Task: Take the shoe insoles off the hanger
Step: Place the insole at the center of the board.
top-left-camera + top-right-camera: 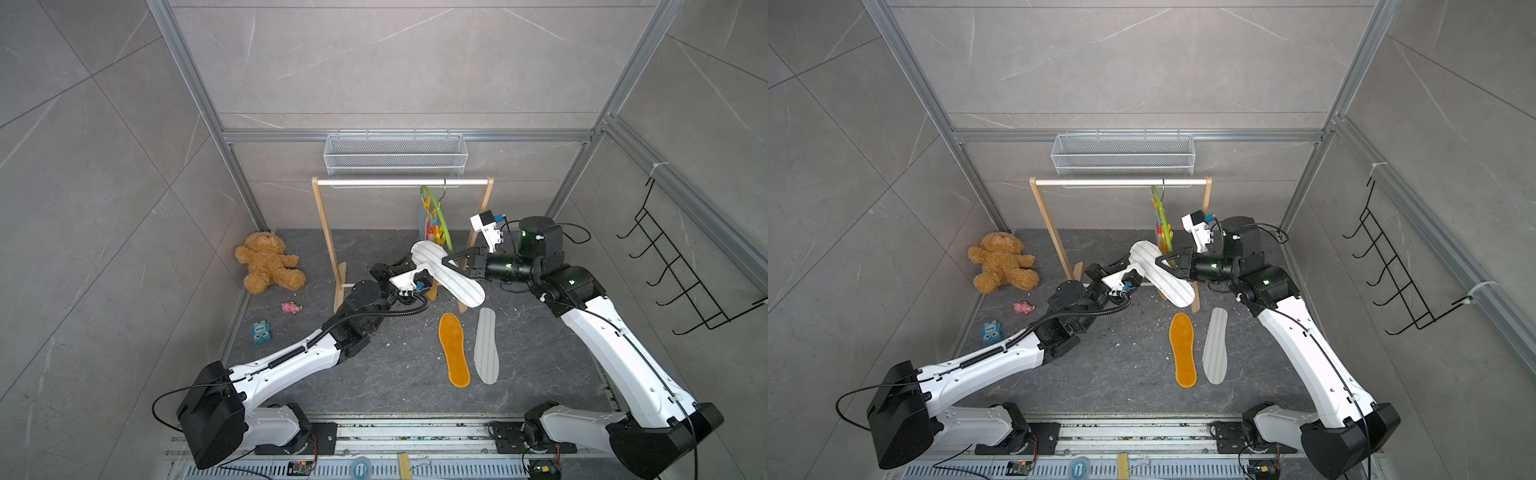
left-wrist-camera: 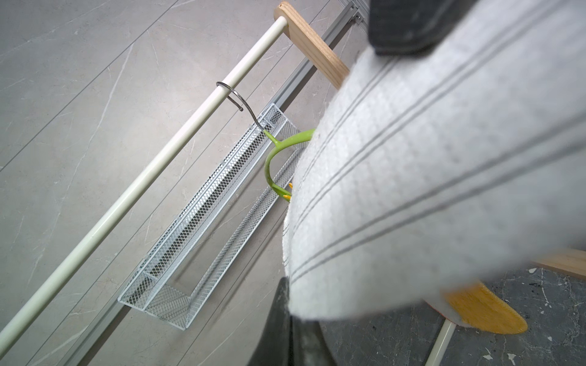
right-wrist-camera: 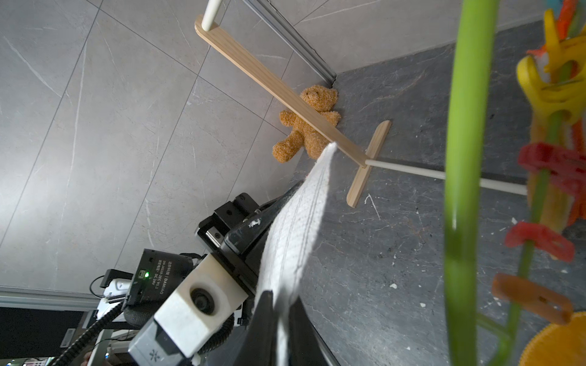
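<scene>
Both sets of my fingers are clamped on the striped insole (image 1: 451, 277). My left gripper (image 1: 404, 264) pinches it near the rounded end, and my right gripper (image 1: 447, 262) pinches one long edge at mid-length. The insole hangs in the air between them, tilted, just beside the hanger (image 3: 466, 126) but apart from it, so I judge it free of the clips (image 3: 558, 92).

This looks like a handover. To do it well, let go with the left first and only then move the right, because two grips pulling apart will twist the pad. Draw it away from the green bar so the hanger does not swing on the rail (image 2: 165, 158).

Lay it flat on the floor (image 1: 374, 374) next to the orange insole (image 1: 454, 349) and grey insole (image 1: 486, 345), without overlapping them. More pads stay clipped on the hanger - how many I cannot tell.
</scene>
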Robot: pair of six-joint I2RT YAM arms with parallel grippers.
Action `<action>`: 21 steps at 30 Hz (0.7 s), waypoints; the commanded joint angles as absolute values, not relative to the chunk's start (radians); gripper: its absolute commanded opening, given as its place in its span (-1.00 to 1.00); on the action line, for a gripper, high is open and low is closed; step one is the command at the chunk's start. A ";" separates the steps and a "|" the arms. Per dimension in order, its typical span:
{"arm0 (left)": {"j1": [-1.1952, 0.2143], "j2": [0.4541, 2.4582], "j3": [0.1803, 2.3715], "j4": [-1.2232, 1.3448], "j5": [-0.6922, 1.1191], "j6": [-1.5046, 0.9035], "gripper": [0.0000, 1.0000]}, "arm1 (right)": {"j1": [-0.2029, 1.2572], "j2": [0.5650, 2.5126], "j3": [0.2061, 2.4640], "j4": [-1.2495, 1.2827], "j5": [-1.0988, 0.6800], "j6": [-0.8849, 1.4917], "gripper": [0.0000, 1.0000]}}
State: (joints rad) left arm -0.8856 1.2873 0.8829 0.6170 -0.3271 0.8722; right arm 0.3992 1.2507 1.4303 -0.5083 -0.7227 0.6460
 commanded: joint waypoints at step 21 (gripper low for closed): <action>-0.615 0.937 0.881 0.189 0.214 -0.462 0.57 | 0.405 1.176 1.224 -0.052 -0.589 0.721 -1.00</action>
State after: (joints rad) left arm -0.6537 0.9249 0.8879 0.2085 -0.0463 -0.1539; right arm 0.3992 1.1873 1.2491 -0.2234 -0.6060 0.6838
